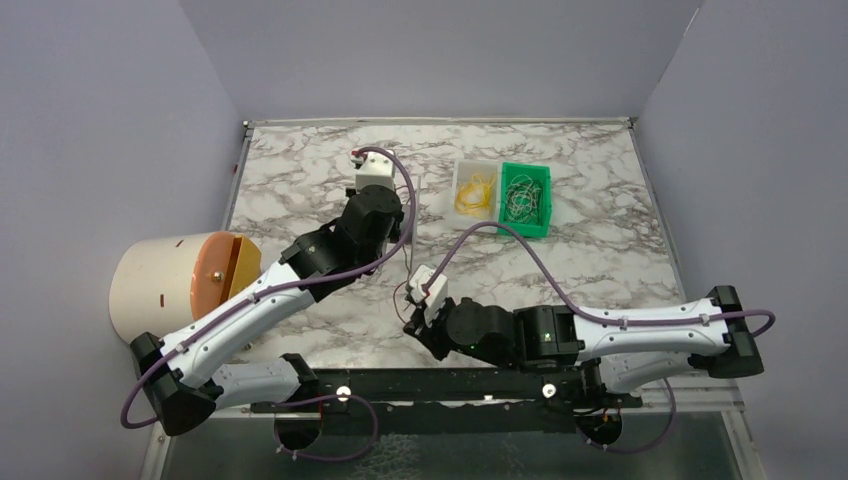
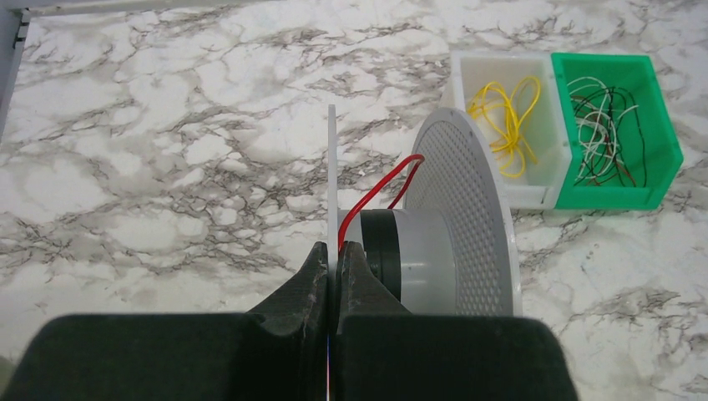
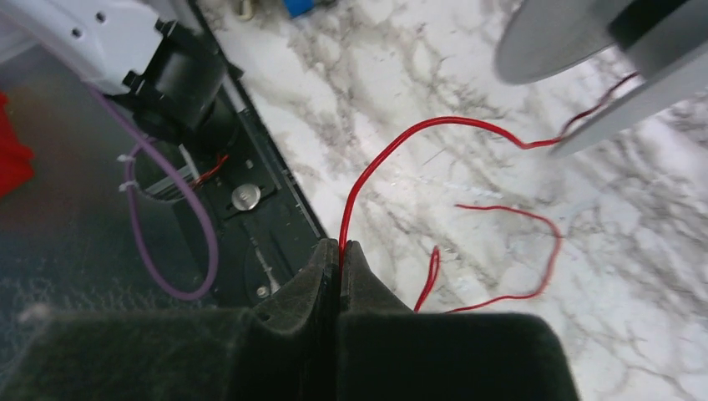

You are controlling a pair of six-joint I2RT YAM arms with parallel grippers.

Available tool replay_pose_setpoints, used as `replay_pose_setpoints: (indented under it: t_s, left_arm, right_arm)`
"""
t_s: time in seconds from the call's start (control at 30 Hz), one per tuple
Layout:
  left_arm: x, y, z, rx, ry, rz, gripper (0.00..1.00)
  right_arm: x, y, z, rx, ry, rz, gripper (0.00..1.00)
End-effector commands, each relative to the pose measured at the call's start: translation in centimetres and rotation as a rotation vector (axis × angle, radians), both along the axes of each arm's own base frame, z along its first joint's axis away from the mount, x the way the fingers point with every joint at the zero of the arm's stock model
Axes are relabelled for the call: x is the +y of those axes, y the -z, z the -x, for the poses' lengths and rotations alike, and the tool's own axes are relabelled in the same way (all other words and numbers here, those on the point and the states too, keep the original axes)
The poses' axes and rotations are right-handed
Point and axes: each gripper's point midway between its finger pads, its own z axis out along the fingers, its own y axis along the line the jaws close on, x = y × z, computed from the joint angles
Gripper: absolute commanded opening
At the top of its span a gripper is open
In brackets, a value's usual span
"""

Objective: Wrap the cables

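Near the front edge of the desk [image 1: 640,230], the right claw [image 3: 338,251] pinches the red wire [image 3: 392,146]. Farther back, the left claw [image 2: 334,255] grips the thin side of the spool [image 2: 417,259]. I think winding is under way. Next, the wire must loop round the spool, kept tight.

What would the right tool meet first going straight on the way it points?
Probably the marble-patterned tabletop; the right tool, shut on the thin red wire, has the grey spool disc off to one side. Depth unclear.
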Motion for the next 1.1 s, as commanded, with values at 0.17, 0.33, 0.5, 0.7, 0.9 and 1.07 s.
replay_pose_setpoints:
  t_s: [0.17, 0.33, 0.5, 0.7, 0.9, 1.07]
  left_arm:
    - [-0.2, 2.1, 0.2, 0.019, 0.003, -0.004, 0.0]
    - [-0.5, 5.0, 0.5, 0.079, 0.014, -0.044, 0.0]
    - [-0.9, 6.9, 0.5, 0.12, 0.025, -0.07, 0.0]
    - [-2.0, 8.3, 1.0, 0.165, 0.101, -0.086, 0.0]
    - [-3.7, 9.4, 2.8, 0.218, 0.257, -0.087, 0.0]
    - [-4.0, 10.1, 4.5, 0.27, 0.347, -0.097, 0.0]
  right_arm:
    - [-4.8, -6.4, -5.5, -0.31, 0.21, 0.127, 0.01]
    - [-6.0, -10.2, -6.5, -0.398, 0.229, 0.114, 0.01]
    - [-6.2, -13.0, -6.8, -0.443, 0.228, 0.108, 0.01]
    - [-7.0, -14.4, -8.9, -0.497, 0.284, 0.13, 0.01]
    - [-8.3, -14.0, -12.8, -0.527, 0.346, 0.143, 0.01]
    - [-9.0, -13.2, -16.6, -0.517, 0.387, 0.167, 0.01]
